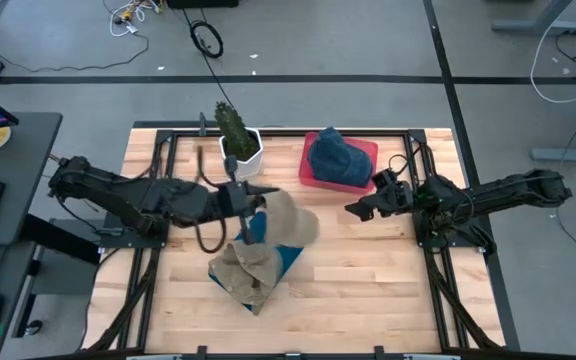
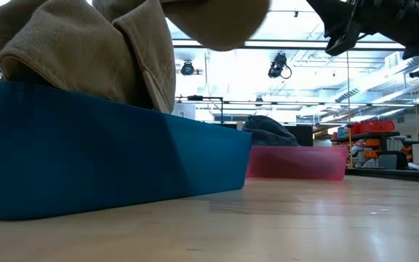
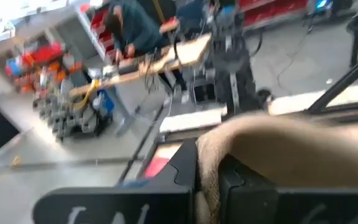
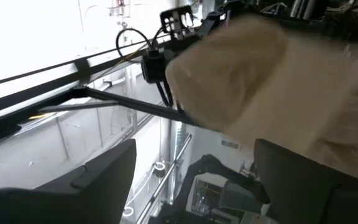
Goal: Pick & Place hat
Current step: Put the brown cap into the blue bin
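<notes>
Nearest the low camera stands a blue bin (image 2: pixel 115 156) on the wooden table (image 2: pixel 282 225), piled with tan hats (image 2: pixel 86 51) that overflow its rim. Seen from above, this bin (image 1: pixel 290 262) sits at the table's middle, toward the front edge. Above it, the left gripper (image 1: pixel 251 203) is closed on one tan hat (image 1: pixel 286 222), which is raised clear of the pile; the left wrist view shows tan fabric (image 3: pixel 278 143) pinched between the dark fingers (image 3: pixel 185 171). Farther back, a red tray (image 1: pixel 366 152) holds a dark blue hat (image 1: pixel 334 157), and a potted plant (image 1: pixel 238 135) in a white pot stands just beside the tray, on the left arm's side. To the right of the lifted hat, the right gripper (image 1: pixel 360 207) hovers above the table with its fingers (image 4: pixel 104 180) spread apart and nothing between them. Beyond the table, a person (image 3: pixel 129 34) bends over a workbench.
</notes>
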### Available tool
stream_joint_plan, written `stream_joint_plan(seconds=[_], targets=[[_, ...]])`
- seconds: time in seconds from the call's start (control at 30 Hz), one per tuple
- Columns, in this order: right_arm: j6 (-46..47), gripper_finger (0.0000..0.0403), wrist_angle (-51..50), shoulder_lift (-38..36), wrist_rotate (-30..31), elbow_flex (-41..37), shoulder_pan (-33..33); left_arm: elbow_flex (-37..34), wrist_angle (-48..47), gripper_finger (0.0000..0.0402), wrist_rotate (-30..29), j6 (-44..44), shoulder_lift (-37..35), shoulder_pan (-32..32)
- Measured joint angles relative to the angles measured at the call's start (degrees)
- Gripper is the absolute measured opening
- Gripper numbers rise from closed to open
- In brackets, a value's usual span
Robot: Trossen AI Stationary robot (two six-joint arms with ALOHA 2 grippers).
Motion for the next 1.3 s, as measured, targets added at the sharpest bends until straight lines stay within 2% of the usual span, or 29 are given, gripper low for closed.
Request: stream_joint_plan(seconds=[0.23, 0.43, 0.73, 0.83, 1.2, 1.3], targets=[[0.44, 0.0327, -0.28, 0.00, 0.09, 0.00, -0.69, -0.04, -2.88, 0.0014, -1.64, -9.88, 5.25, -0.58], [1.42, 0.0327, -0.96, 0.04, 0.12, 0.00, -0.67, 0.01, -6.45, 0.0014, -1.75, -10.71, 8.31, -0.56], [1.49, 0.0327, -2.10, 0.04, 0.12, 0.00, -0.67, 7.71, -28.50, 0.0014, -1.70, -22.02, 8.70, -0.47], [1.49, 0.0327, -3.07, 0.03, 0.12, 0.00, -0.69, 10.06, -32.44, 0.0014, -1.69, -22.89, 8.71, -0.49], [1.27, 0.0327, -4.60, 0.02, 0.49, -0.02, -0.67, 13.66, -43.95, 0.0014, 6.83, -24.05, 14.46, -0.10], [1.38, 0.0327, -4.72, 0.04, 0.58, -0.02, -0.67, 13.70, -44.01, 0.0014, 9.12, -24.13, 16.49, -0.08]])
